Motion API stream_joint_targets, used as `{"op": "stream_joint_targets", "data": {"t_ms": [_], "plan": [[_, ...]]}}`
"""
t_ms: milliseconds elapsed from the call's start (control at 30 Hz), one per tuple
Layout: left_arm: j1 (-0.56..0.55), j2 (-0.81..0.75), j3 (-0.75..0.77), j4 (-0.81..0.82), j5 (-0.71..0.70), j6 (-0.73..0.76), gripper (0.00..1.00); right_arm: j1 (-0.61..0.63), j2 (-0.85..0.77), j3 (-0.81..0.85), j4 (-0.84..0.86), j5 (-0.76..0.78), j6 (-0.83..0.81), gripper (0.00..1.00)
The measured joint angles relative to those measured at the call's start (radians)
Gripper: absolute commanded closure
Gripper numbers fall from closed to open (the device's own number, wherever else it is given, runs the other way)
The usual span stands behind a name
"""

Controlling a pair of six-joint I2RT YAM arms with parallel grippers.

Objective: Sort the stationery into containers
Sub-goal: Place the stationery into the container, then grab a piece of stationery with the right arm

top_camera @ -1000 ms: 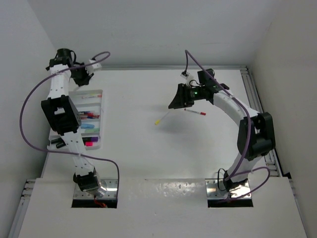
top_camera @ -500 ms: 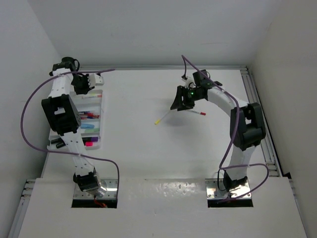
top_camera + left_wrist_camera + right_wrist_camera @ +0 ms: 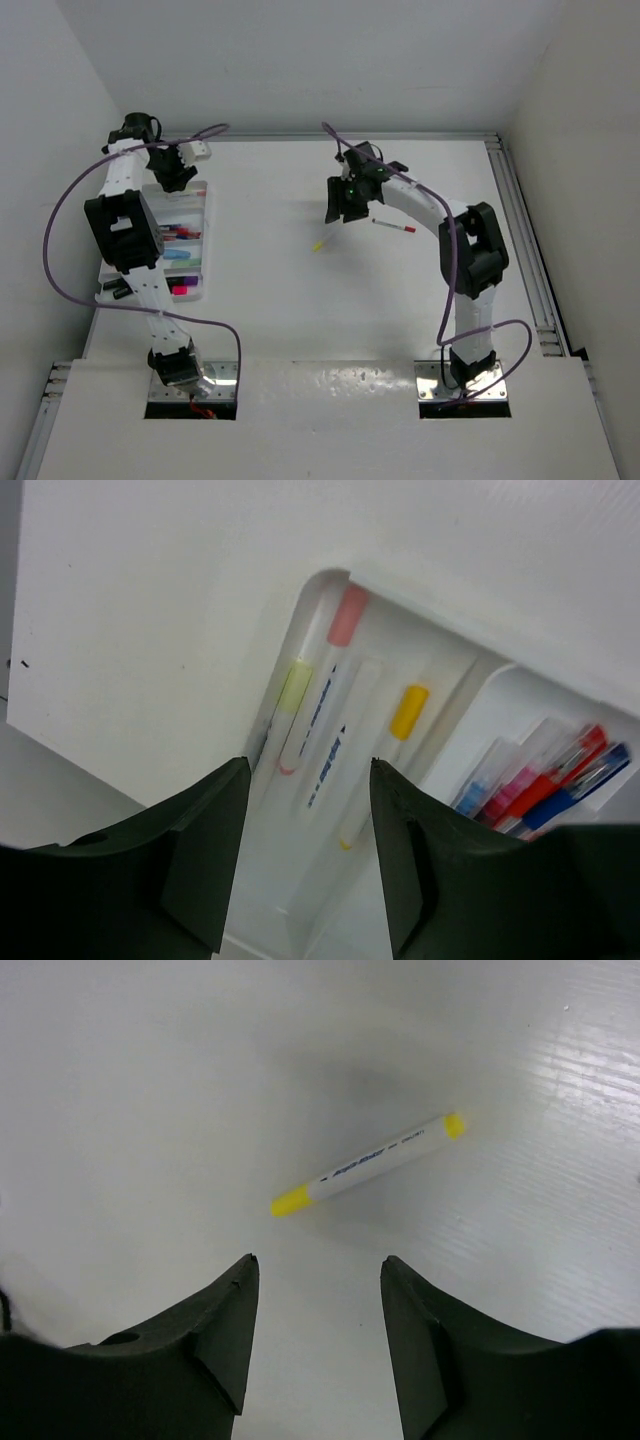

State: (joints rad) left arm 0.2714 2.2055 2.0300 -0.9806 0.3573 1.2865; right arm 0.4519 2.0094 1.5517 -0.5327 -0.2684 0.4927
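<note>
Your sorting looks close to done. The tray sits at the left side of the table, and its compartments already hold most of the pens and markers, though your left arm hides part of it in the top view.

Your left gripper hangs over the far end of the tray with its fingers apart and nothing between them. Directly below it, the far compartment holds 4 thin pens lying side by side: a pink-capped pen, a yellow-green-capped pen, an all-white pen and an orange-capped pen. The next compartment holds a bunch of red, pink and blue pens.

What remains, as far as you can see, is 2 pens on the bare table. The yellow pen lies near the middle of the table, and the red-capped pen lies a little to its right.

Your right gripper hovers above the yellow pen, fingers spread and empty, not touching it. You would likely take that pen first, then the red-capped one, and carry each across to the tray.
</note>
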Motion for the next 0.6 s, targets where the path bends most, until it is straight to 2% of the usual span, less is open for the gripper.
{"op": "stream_joint_targets", "data": {"t_ms": [200,267,367,500,600], "plan": [[0.018,-0.162,-0.128,0.132,0.192,-0.231,0.41,0.095,0.013,0.011,-0.060,0.279,0.108,0.46],[0.033,-0.307,-0.251,0.207,0.258,-0.317,0.40,0.119,0.026,0.011,-0.080,0.346,0.167,0.43],[0.052,-0.490,-0.387,0.322,0.353,-0.439,0.40,0.146,0.054,0.022,-0.113,0.416,0.248,0.34],[0.064,-0.649,-0.515,0.444,0.440,-0.566,0.40,0.170,0.107,0.078,-0.146,0.469,0.325,0.33],[0.064,-0.692,-0.566,0.491,0.489,-0.636,0.40,0.179,0.140,0.113,-0.156,0.489,0.359,0.34]]}}
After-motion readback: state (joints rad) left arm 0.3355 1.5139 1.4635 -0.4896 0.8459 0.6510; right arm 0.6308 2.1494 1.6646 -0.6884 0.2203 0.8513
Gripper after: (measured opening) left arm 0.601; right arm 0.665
